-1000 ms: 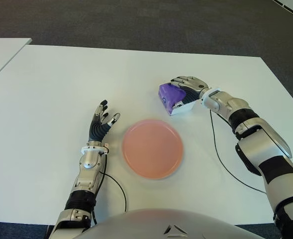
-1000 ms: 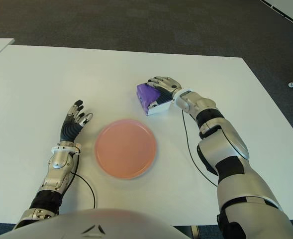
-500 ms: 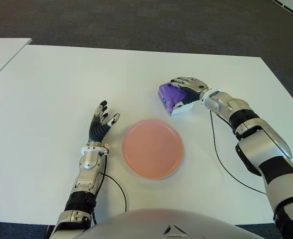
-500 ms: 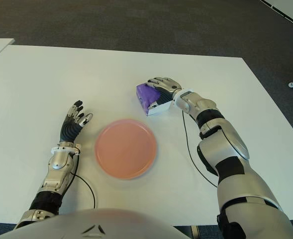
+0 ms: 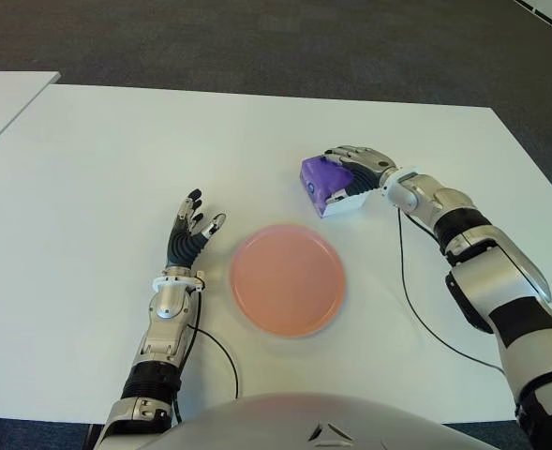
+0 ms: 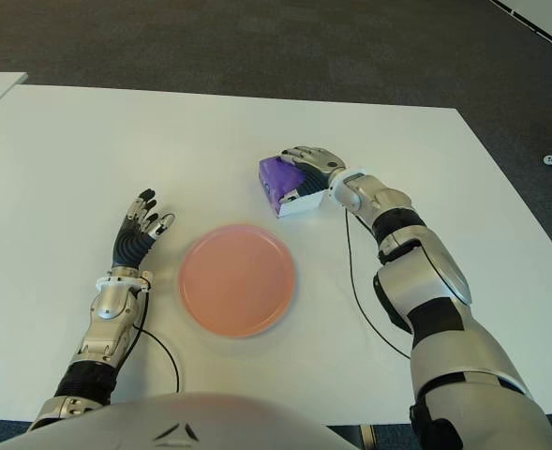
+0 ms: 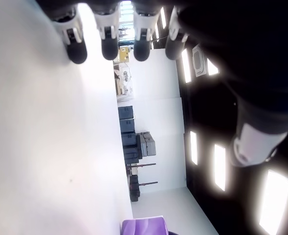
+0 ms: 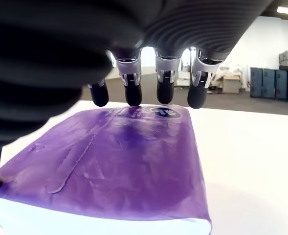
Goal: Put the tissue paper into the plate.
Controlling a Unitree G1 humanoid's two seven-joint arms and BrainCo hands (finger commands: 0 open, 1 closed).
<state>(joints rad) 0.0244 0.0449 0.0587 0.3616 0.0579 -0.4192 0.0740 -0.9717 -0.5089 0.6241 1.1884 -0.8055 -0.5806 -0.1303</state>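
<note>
A purple tissue pack (image 5: pixel 317 177) with a white underside lies on the white table (image 5: pixel 116 150), just beyond the right side of the pink round plate (image 5: pixel 288 279). My right hand (image 5: pixel 341 167) covers the pack from the right. Its fingers (image 8: pixel 164 93) stretch across the purple top (image 8: pixel 119 161) to the far edge, and the thumb presses the near side. The plate holds nothing. My left hand (image 5: pixel 193 225) shows to the left of the plate, fingers (image 7: pixel 109 46) spread and holding nothing.
A thin black cable (image 5: pixel 416 300) runs over the table along my right forearm. Another cable (image 5: pixel 221 352) loops near my left forearm. A second white table (image 5: pixel 4 98) stands at the far left, with dark carpet (image 5: pixel 257 37) beyond.
The right hand and the tissue pack have shifted very slightly to the right. The left hand and the plate have not moved.
</note>
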